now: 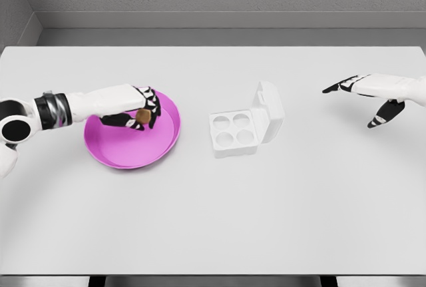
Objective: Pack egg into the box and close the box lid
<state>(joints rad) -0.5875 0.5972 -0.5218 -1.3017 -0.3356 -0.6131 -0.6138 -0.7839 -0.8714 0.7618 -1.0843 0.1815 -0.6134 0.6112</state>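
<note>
Left hand: the left hand [141, 108] reaches in from the left edge over the pink plate [106, 150], its fingers curled around the egg [142, 116]
Egg: small and brown, held at the fingertips above the plate's upper right part; whether it touches the plate surface cannot be told
Pink plate: round and shallow, sitting on the white table [213, 220] left of centre
Box: the white box [234, 134] lies just right of the plate, apart from it, with four round hollows showing, all vacant
Lid: the lid [269, 111] stands raised at the box's right side, tilted upright and hinged there, so the box is open
Right hand: the right hand [368, 95] hovers above the table at the far right, well apart from the box, fingers spread and pointing left, holding nothing
Table: plain white, filling most of the view, with a grey wall behind
</note>
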